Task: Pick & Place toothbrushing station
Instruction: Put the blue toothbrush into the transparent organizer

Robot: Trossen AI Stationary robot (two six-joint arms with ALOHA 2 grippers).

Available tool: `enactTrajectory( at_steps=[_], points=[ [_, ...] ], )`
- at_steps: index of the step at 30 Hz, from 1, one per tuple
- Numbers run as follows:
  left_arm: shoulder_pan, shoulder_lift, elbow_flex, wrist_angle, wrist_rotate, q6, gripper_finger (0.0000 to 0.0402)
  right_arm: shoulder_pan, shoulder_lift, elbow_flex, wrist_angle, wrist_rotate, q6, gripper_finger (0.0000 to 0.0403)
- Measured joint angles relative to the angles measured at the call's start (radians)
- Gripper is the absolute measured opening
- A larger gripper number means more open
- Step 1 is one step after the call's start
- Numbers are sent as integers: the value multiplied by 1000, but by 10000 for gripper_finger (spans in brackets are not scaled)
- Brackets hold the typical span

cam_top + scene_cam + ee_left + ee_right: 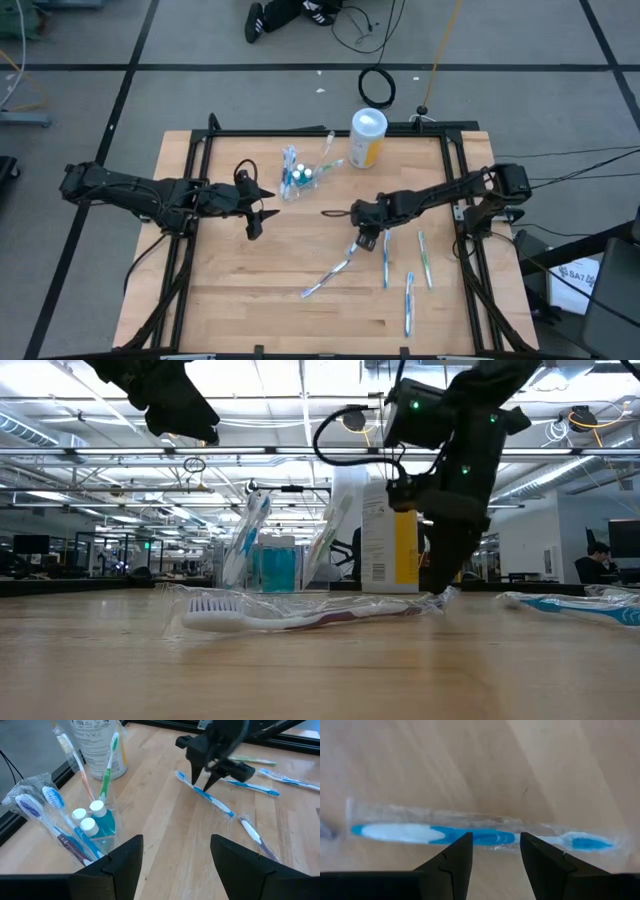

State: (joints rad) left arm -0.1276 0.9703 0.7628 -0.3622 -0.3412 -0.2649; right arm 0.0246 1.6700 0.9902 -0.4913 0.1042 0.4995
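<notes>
A clear cup [300, 178] stands at the table's far middle, holding wrapped toothbrushes and small teal bottles. Several wrapped toothbrushes lie flat on the table: a blue one [386, 260], a purple-white one [328, 278], a green one [424, 258] and another blue one [409, 302]. My right gripper [366, 240] is open and points down at the first blue toothbrush [470, 836], its fingertips standing over the handle, spaced along its length. My left gripper [255, 215] is open and empty, raised left of the cup. My right gripper's open fingertips [462, 845] come from above to the middle of the blue toothbrush's handle [495, 838], which lies flat on the table in its clear wrapper. I cannot tell whether they touch it.
A white canister [367, 138] with a partly yellow label stands at the far edge, right of the cup. A dark metal frame [455, 180] borders the tabletop. Bare wood lies at the near left [230, 300].
</notes>
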Motion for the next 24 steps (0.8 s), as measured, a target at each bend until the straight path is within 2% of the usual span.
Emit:
enactTrajectory(
  at_steps=[6, 8, 13, 17, 24],
  points=[
    [0, 0, 0, 0, 0, 0, 239, -17, -83, -15, 6, 5, 72, 155],
    [0, 0, 0, 0, 0, 0, 239, -17, -120, -26, 14, 46, 116, 155],
    [0, 0, 0, -2, 0, 1, 239, -9, -165, -105, 43, 186, 385, 155],
    [0, 0, 0, -1, 0, 2, 239, -10, -161, -180, 94, 157, 561, 155],
    [0, 0, 0, 2, 0, 7, 239, -19, -156, -304, 417, 200, 614, 155]
  ],
)
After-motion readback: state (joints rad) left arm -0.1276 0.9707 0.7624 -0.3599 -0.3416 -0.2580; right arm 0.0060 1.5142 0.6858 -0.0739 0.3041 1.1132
